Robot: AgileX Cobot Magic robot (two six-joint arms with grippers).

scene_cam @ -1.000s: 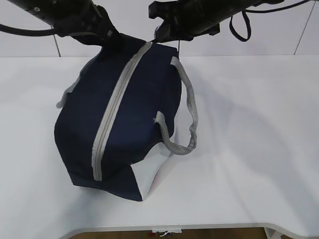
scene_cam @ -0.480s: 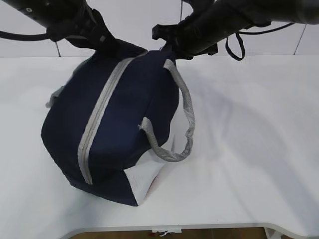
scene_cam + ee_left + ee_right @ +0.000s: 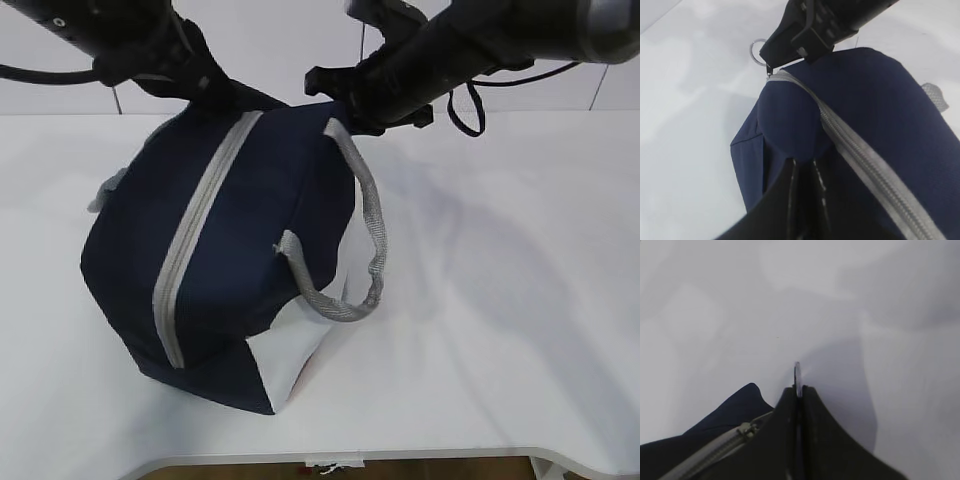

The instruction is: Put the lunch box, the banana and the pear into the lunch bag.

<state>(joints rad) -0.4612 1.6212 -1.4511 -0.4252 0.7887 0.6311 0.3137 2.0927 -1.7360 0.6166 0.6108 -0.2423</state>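
The right gripper pinches the zipper ring; the left gripper clamps the lunch bag – tug hard and the ring could slip free.

Looks like a lab or robot test bench, not anyone's home. There's one plain white table with a rounded front edge, a bare white panelled wall right behind the table, and black robot arms hanging above the table.
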